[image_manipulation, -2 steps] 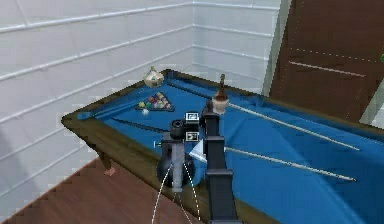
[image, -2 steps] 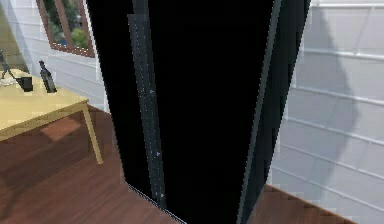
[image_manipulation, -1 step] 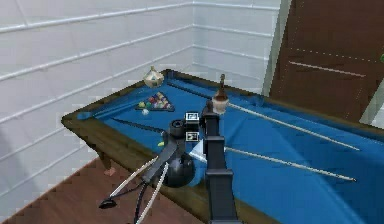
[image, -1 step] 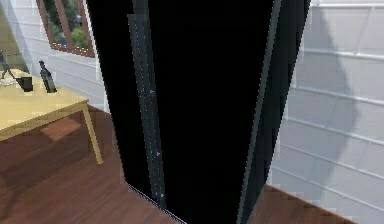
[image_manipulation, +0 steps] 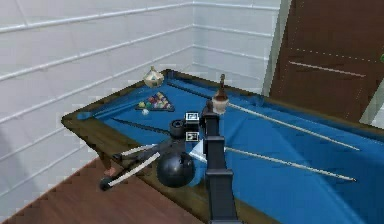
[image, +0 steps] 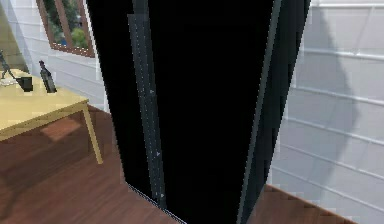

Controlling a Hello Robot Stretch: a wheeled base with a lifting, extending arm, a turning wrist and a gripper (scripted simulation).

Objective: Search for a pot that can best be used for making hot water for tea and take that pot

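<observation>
Gripper [image_manipulation: 110, 171] is low at the pool table [image_manipulation: 280, 142] near-left rail; cannot tell whether it holds anything. Small pale pot-like object [image_manipulation: 153, 75] sits at the table's far-left corner, beyond the racked balls [image_manipulation: 155, 102]. Ahead: tall black cabinet [image: 200, 100].

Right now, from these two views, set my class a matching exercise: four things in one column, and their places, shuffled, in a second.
Things
1. dark bottle
2. billiard balls
3. brown door
4. window

Places
A. on the blue cloth of the pool table
B. in the wall at the forward view's top left
C. on the wooden table
D. at the arm side view's upper right

Pairs: 1-C, 2-A, 3-D, 4-B
</observation>
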